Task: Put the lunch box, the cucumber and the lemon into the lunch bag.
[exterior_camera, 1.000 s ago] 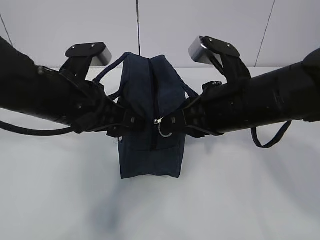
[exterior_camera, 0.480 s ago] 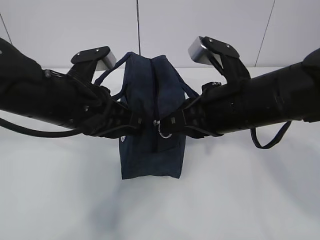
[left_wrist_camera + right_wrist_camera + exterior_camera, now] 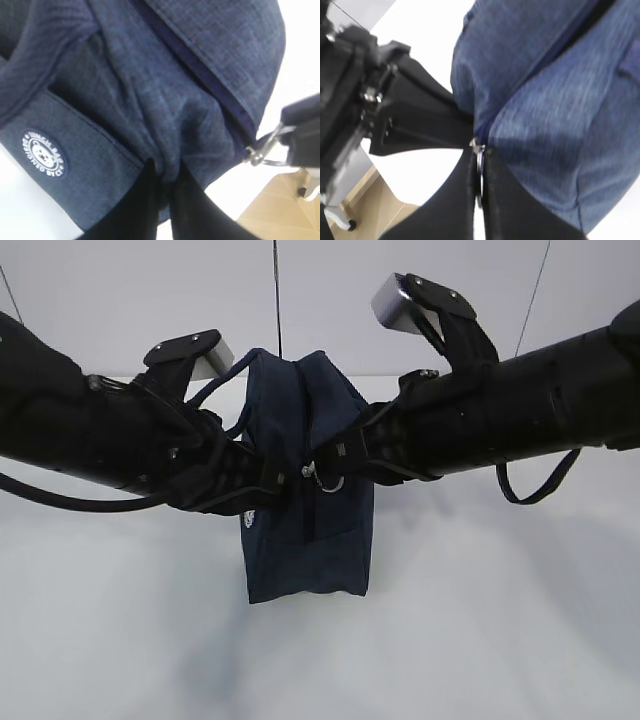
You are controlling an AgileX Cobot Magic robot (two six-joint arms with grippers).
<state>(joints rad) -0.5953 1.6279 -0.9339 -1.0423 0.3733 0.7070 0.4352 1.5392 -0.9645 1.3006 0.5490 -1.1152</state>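
Note:
The dark navy lunch bag [image 3: 305, 540] stands upright in the middle of the white table, one end facing the exterior view. My left gripper [image 3: 283, 481] is shut on a fold of the bag's fabric [image 3: 167, 167], right of the round white logo [image 3: 44, 153]. My right gripper [image 3: 335, 466] is shut on the metal ring pull [image 3: 479, 165] of the zipper, about halfway up that end. The same ring pull [image 3: 262, 150] shows in the left wrist view. The zipper looks open above the ring pull. The lunch box, the cucumber and the lemon are out of view.
Both black arms reach in from the sides and meet at the bag, hiding the table behind them. Loop handles [image 3: 215, 390] hang at the bag's top. A black cable [image 3: 545, 485] loops under the right arm. A pale wall stands behind the table.
My left gripper has closed onto the bag's fabric. My right arm has risen a little, taking the ring pull up with it. The bag has shifted only slightly.

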